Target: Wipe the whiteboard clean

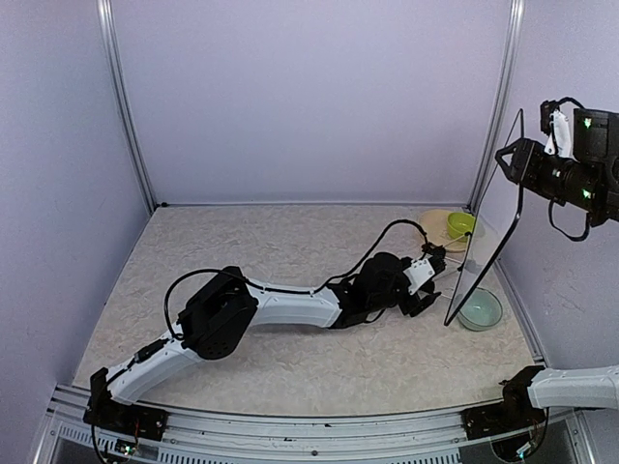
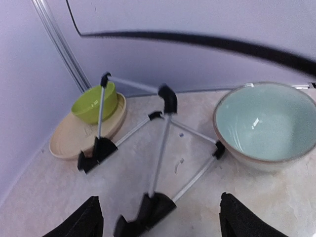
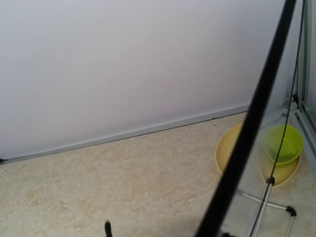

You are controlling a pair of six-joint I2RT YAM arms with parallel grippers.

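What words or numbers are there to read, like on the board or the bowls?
None: no word, number or sign can be read in any view.
The whiteboard shows no writing on the part that is in sight.
The green bowl, the pale bowl, the tan plate and the wire stand are all plain.

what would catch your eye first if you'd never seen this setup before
The whiteboard stands out first: it is tilted on edge at the table's right side, gripped near its top by the right gripper. Next is the left arm stretched flat across the table, its left gripper open just short of the bare wire stand, with a pale bowl on one side and a lime bowl on the other.
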